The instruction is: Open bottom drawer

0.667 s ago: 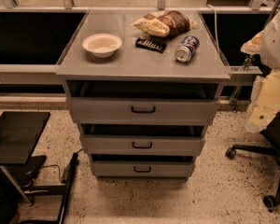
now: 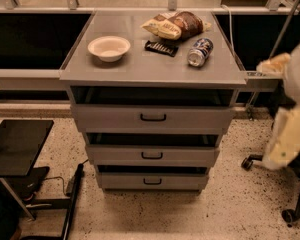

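The bottom drawer (image 2: 180,181) is the lowest and narrowest grey front of the three-drawer cabinet, just above the floor. Its small black bar handle (image 2: 152,181) sits at the centre. A dark gap shows above its front. My arm with the gripper (image 2: 285,141) appears as a cream shape at the right edge, to the right of the cabinet at about the height of the upper two drawers. It is well apart from the bottom drawer's handle and touches no drawer.
The middle drawer (image 2: 190,155) and top drawer (image 2: 200,118) sit above. On the cabinet top (image 2: 140,69) lie a white bowl (image 2: 109,48), a chip bag (image 2: 177,25), a dark bar (image 2: 161,47) and a can (image 2: 200,52). A black stand (image 2: 17,146) is on the left and a chair base (image 2: 290,211) on the right.
My arm at the right edge has come lower beside the cabinet. The drawers and the things on top have not moved.
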`<state>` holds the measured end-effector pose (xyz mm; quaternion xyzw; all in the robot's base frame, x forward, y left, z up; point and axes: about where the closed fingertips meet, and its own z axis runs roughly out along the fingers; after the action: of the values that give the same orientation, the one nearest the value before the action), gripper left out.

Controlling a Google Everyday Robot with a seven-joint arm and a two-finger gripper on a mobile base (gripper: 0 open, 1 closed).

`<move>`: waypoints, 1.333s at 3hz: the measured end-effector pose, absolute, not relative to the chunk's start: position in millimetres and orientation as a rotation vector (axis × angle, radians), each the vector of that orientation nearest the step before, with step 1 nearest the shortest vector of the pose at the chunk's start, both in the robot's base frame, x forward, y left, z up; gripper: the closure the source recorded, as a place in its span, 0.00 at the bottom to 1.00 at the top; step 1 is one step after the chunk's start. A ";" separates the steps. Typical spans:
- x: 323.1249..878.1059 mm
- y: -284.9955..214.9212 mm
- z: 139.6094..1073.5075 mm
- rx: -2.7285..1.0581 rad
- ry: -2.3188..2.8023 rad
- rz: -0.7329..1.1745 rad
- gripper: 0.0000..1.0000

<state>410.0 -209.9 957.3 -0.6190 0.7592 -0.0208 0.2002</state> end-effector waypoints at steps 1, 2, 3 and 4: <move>386.6 -203.4 894.5 -1.695 2.029 0.090 0.00; 368.4 -179.0 824.2 -1.588 1.991 0.244 0.00; 358.6 -138.0 736.2 -1.576 2.022 0.354 0.00; 344.0 -114.2 620.1 -1.657 2.147 0.428 0.00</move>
<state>344.0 -114.2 620.1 -0.5918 0.7666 0.1529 0.1966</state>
